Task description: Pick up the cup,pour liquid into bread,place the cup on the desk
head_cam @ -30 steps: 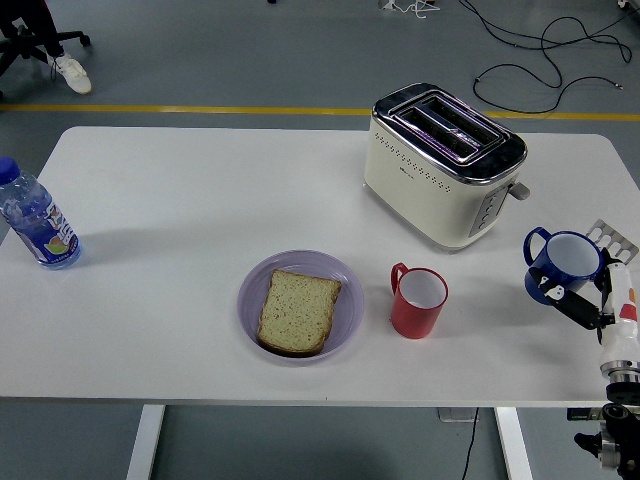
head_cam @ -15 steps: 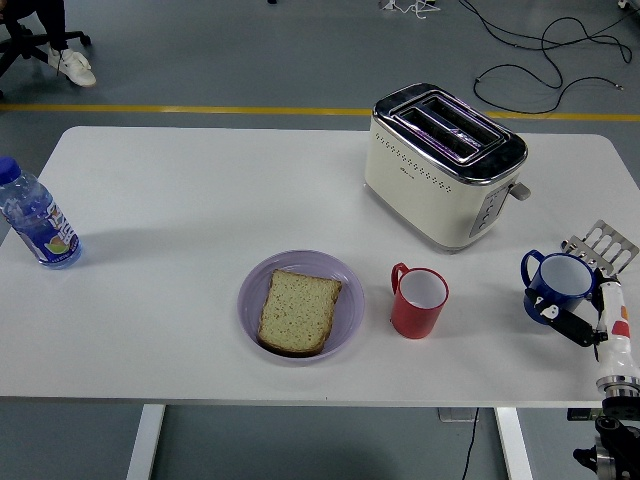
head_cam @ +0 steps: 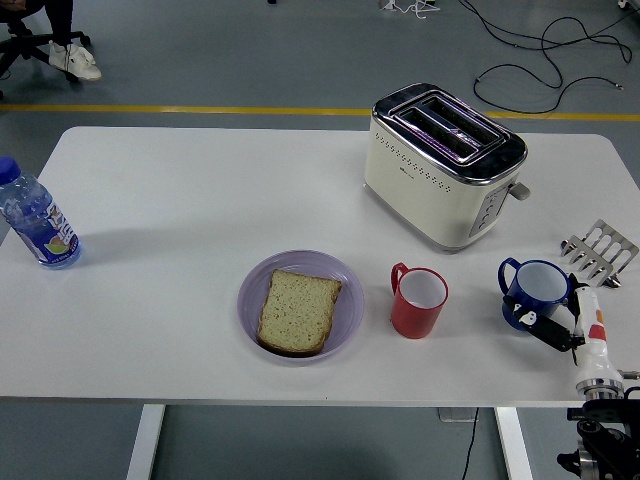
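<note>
A blue enamel cup (head_cam: 536,290) with a white inside is at the table's right side, held by my right hand (head_cam: 548,326), which comes up from the lower right corner with its fingers wrapped around the cup's near side. I cannot tell whether the cup touches the table. A slice of bread (head_cam: 298,311) lies on a purple plate (head_cam: 252,282) at the front middle. A red cup (head_cam: 418,301) stands upright between the plate and the blue cup. My left arm is out of view.
A cream and chrome toaster (head_cam: 444,163) stands behind the red cup. A small metal rack (head_cam: 600,251) lies at the right edge, behind the blue cup. A blue water bottle (head_cam: 36,222) stands at the far left edge.
My right hand has moved left and slightly toward the near edge with the blue cup in it. The metal rack behind it has come into full view.
</note>
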Robot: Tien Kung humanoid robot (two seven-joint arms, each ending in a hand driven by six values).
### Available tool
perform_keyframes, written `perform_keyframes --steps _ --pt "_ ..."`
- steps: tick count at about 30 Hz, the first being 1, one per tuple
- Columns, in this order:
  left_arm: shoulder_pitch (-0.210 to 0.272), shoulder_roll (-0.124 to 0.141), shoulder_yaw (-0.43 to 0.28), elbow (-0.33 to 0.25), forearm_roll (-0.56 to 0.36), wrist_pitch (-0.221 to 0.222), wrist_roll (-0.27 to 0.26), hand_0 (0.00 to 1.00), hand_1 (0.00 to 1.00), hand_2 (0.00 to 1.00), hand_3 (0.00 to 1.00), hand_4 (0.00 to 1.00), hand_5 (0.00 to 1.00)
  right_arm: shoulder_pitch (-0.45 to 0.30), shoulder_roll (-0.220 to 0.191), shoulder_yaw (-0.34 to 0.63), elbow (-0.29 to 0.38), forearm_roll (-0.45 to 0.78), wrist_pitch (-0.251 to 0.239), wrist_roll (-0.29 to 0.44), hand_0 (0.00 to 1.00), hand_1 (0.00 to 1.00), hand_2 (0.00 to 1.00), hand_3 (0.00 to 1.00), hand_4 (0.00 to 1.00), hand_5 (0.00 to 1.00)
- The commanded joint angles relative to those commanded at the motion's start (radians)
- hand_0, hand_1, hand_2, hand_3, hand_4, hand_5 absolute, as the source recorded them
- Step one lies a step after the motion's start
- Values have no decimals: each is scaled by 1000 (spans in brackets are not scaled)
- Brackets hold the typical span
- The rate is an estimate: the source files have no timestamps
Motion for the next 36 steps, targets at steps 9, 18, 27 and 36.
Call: perform_keyframes --steps 9,18,27,36 --pt "4 0 9 0 -7 -2 2 653 687 704 589 293 895 6 12 -9 -37 -8 -4 -7 440 430 572 560 554 2" --pt "7 0 8 0 3 -6 1 652 687 704 589 293 896 3 14 -10 -34 -10 4 -9 434 432 573 561 557 2" --pt "6 0 11 0 0 -5 0 652 687 705 588 292 895 9 16 -10 -32 -9 19 -8 415 412 565 569 651 67" --pt "3 0 13 0 -2 -3 -1 653 687 704 587 292 896 18 18 -6 -41 -28 28 -25 440 426 563 578 687 112"
